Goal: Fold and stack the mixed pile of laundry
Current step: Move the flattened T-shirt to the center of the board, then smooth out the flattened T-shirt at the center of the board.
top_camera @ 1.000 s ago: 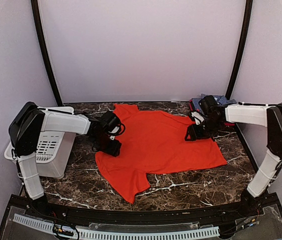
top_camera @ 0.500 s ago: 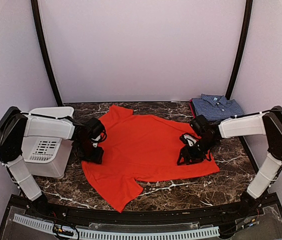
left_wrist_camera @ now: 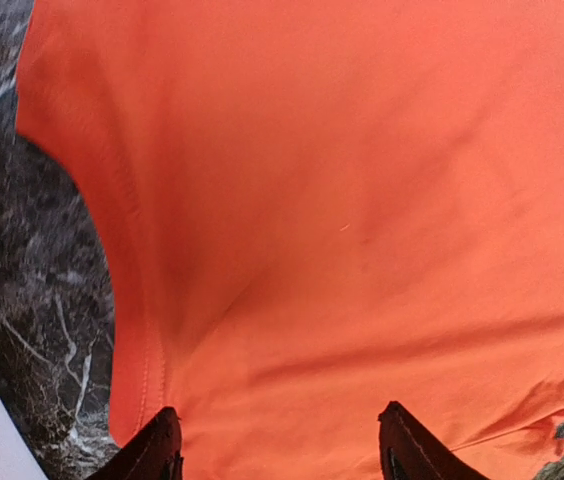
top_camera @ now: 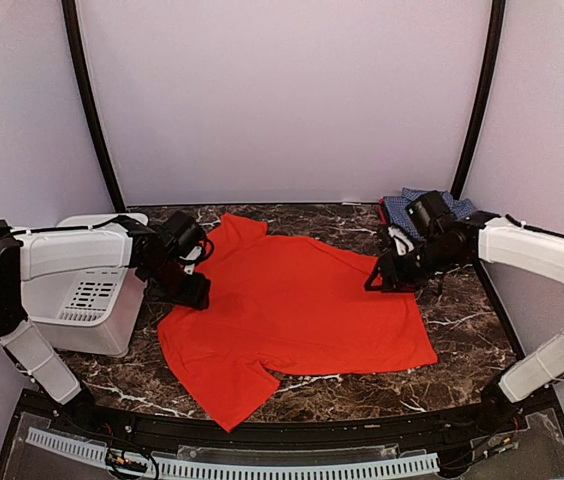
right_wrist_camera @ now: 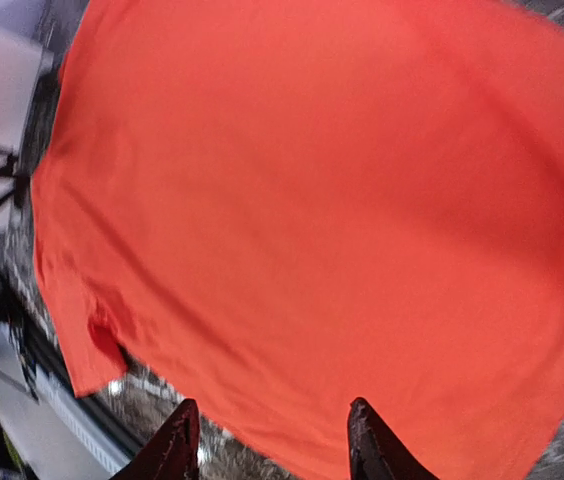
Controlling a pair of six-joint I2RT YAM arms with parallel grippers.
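From above, we see the orange-red shirt (top_camera: pixel 292 310) spread flat on the table (top_camera: pixel 462 330). The left gripper (top_camera: pixel 190 290) is at one side edge, the right gripper (top_camera: pixel 382 278) at the other, and the checked shirt (top_camera: pixel 437 205) sits at the far right corner; an uneven pull could skew the shirt. In the left wrist view the fingers (left_wrist_camera: pixel 157 450) stand apart over the cloth with nothing pinched, so closing may miss the hem. In the right wrist view the fingers (right_wrist_camera: pixel 174 445) are likewise apart and empty, and may bunch the fabric.

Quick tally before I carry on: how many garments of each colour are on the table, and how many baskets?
Orange-red shirt: 1
Blue checked shirt: 1
White basket: 1
Total: 3
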